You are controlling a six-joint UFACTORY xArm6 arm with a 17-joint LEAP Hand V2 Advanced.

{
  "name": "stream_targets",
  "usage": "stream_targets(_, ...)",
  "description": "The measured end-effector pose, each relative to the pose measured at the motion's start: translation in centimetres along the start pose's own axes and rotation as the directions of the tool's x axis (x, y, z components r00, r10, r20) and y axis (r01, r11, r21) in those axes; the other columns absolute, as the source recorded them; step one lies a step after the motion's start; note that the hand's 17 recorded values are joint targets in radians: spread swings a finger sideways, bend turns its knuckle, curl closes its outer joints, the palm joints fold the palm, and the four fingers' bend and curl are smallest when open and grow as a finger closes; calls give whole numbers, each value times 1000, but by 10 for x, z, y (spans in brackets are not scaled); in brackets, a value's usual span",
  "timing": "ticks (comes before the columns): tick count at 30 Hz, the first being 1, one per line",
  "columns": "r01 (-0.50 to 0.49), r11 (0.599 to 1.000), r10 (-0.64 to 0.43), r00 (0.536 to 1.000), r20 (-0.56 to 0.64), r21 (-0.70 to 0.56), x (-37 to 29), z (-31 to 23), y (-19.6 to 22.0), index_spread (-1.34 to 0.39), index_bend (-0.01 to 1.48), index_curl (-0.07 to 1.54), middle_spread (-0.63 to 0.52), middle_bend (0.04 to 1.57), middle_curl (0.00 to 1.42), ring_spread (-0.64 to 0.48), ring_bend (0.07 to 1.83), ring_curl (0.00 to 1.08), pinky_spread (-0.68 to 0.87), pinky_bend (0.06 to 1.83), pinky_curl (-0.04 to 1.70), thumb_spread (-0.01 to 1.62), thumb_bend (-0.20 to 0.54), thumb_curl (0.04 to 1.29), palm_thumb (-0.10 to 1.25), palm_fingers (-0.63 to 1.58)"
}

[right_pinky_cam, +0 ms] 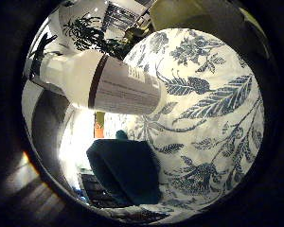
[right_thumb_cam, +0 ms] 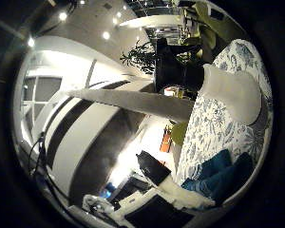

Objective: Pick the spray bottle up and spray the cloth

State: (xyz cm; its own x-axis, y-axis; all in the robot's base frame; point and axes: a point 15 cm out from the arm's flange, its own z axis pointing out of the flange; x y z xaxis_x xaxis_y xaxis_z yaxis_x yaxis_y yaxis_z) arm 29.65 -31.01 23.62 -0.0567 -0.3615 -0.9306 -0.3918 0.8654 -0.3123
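1. White plastic spray bottle [right_pinky_cam: 109,85] with a dark band takes up part of the palm views, standing on the floral-clothed counter [right_pinky_cam: 213,118].
2. Whether the fingers clasp it cannot be told.
3. Folded dark teal cloth [right_pinky_cam: 125,172] lies on the counter beside it.

White spray bottle [right_pinky_cam: 109,82] beside dark teal cloth [right_pinky_cam: 125,170].

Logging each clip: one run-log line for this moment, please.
spray bottle: close to palm, standing on floral tablecloth | teal cloth: folded on tablecloth | hand state: cannot tell
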Motion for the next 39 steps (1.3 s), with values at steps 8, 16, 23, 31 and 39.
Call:
stream_targets(8, 11, 1000, -11, 1000, -15, -2, 1, 12, -12, -148, 144, 242, 197, 293, 353, 205, 459, 288, 364, 455, 304, 979, -27, 309, 522, 38)
stream_targets(16, 18, 1000, -19, 999, -37, -23, 3, 31, -16, -148, 144, 243, 197, 290, 354, 208, 466, 287, 368, 448, 303, 987, -27, 306, 536, 44)
stream_targets(23, 26, 999, -27, 999, -33, -47, -1, 51, -13, -136, 148, 252, 195, 309, 358, 207, 452, 282, 368, 424, 299, 986, -26, 309, 543, 72)
stream_targets(31, 46, 995, -51, 997, -51, -92, 0, 75, -2, -146, 146, 267, 134, 325, 363, 188, 487, 288, 353, 408, 297, 1032, -2, 371, 719, 188)
stream_targets(39, 64, 994, -66, 998, -21, -93, -11, 102, 2, -222, 142, 238, -63, 479, 428, -123, 868, 384, -137, 808, 363, 1003, -8, 494, 966, 772)
